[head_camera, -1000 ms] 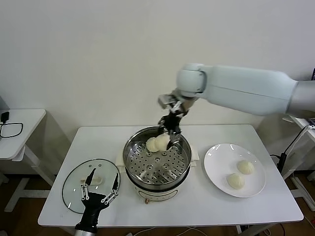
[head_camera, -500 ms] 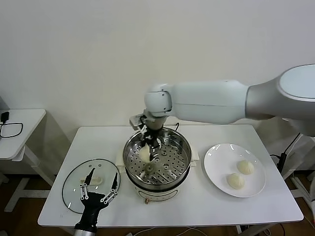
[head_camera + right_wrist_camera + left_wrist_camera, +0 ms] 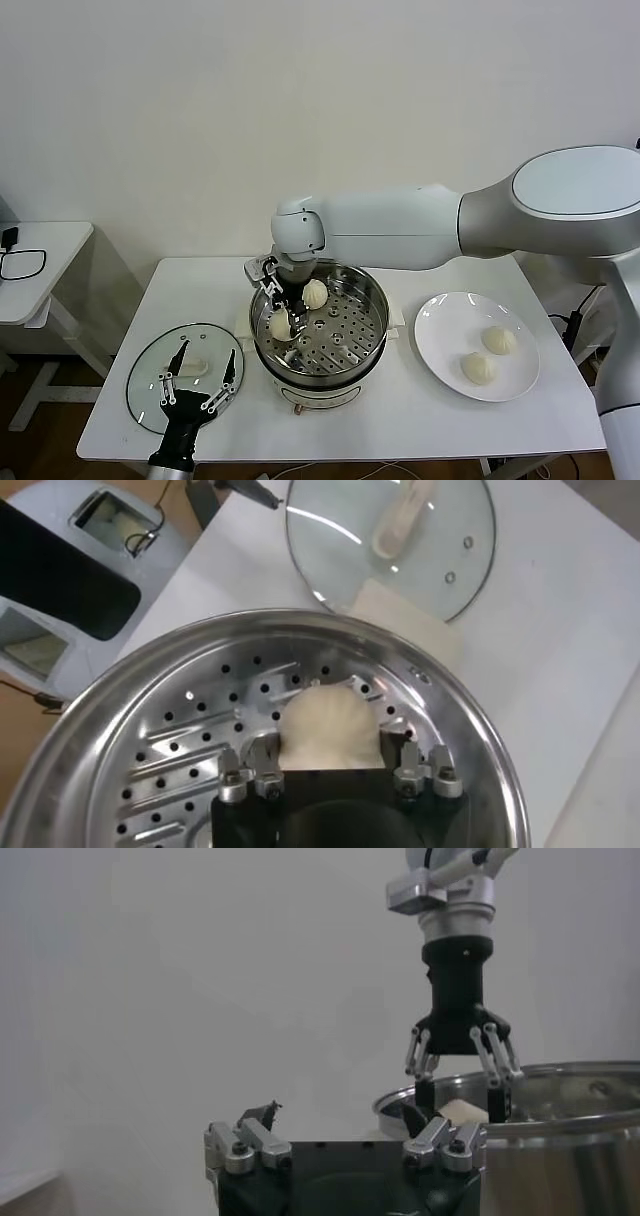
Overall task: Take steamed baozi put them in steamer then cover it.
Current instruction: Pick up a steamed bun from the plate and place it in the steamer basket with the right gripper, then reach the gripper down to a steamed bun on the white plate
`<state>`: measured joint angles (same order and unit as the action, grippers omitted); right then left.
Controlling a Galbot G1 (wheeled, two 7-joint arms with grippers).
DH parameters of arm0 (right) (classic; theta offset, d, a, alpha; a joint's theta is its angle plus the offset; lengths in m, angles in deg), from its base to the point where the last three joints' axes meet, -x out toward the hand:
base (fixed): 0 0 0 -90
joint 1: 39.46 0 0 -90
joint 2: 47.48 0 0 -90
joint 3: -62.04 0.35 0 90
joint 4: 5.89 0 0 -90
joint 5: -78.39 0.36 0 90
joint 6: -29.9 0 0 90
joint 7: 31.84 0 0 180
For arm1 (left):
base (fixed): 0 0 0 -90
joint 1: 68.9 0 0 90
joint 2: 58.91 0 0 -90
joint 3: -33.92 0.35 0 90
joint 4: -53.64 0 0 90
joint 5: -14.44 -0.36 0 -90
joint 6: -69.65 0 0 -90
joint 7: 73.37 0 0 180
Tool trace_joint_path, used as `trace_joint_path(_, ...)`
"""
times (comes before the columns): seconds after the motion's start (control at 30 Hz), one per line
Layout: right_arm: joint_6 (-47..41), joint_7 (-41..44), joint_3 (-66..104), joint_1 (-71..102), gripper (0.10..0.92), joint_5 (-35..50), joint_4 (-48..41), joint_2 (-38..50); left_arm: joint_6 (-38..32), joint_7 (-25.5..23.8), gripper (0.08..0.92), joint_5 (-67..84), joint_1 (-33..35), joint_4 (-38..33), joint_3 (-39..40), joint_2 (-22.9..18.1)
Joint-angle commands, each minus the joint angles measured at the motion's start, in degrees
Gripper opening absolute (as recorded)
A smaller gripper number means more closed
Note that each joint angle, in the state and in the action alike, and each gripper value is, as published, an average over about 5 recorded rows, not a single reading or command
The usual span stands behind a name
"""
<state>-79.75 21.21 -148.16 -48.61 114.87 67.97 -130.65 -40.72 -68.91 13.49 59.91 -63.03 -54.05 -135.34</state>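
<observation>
The steamer (image 3: pixel 372 300) stands mid-table with two baozi on its perforated tray. One baozi (image 3: pixel 315 293) lies toward the back. The other baozi (image 3: pixel 281 324) rests at the tray's left side between the fingers of my right gripper (image 3: pixel 277 312), which are opening on both its sides. The right wrist view shows this bun (image 3: pixel 330 720) filling the gripper (image 3: pixel 332 744) above the tray (image 3: pixel 180 770). Two more baozi (image 3: pixel 499 340) (image 3: pixel 479 368) lie on the white plate (image 3: pixel 445 320). The cover (image 3: pixel 160 365) lies flat on the table to the left, and my left gripper (image 3: pixel 201 384) hovers open over its near edge.
A small white side table (image 3: pixel 40 270) with a black cable stands off to the left. In the left wrist view my left gripper (image 3: pixel 343 1114) faces the blank room wall, with the steamer and the right gripper (image 3: pixel 460 1103) off to the right. The cover's white handle (image 3: pixel 400 525) shows in the right wrist view.
My right arm swung left from the steamer's back rim and lowered its baozi onto the left side of the tray. The left arm and cover have not moved.
</observation>
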Motion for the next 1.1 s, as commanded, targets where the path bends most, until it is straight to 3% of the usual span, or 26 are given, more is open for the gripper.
trace_joint_path(0.03,-0.36,-1.09,0.00,1.39,0.729,-1.03,-0.09,-0.82,0.04,0.04,0.823,0.02,0.09,-0.06,-0.10,-0.04)
trace_joint_path(0.27,-0.08,-0.27,2.20,-0.75,0.819,-2.29,3.56,3.77,0.09,0.07,0.823,0.01,0.33,-0.26,-0.23,-0.19)
trace_joint_path(0.53,4.70,9.31,7.96,-7.58,0.823,-8.42,10.35,22.88,0.22,0.07,0.823,-0.09,0.45,-0.60,-0.05,-0.16)
trace_joint_path(0.83,15.53,21.46,9.96,-6.92,0.823,-18.25,6.26,42.99,0.18,0.02,0.823,-0.32,0.59,-0.50,0.35,-0.10)
trace_joint_path(1.1,20.32,23.04,11.54,5.81,0.823,-27.32,-0.65,50.10,0.15,-0.01,0.823,-0.59,1.23,-0.73,0.40,-0.30)
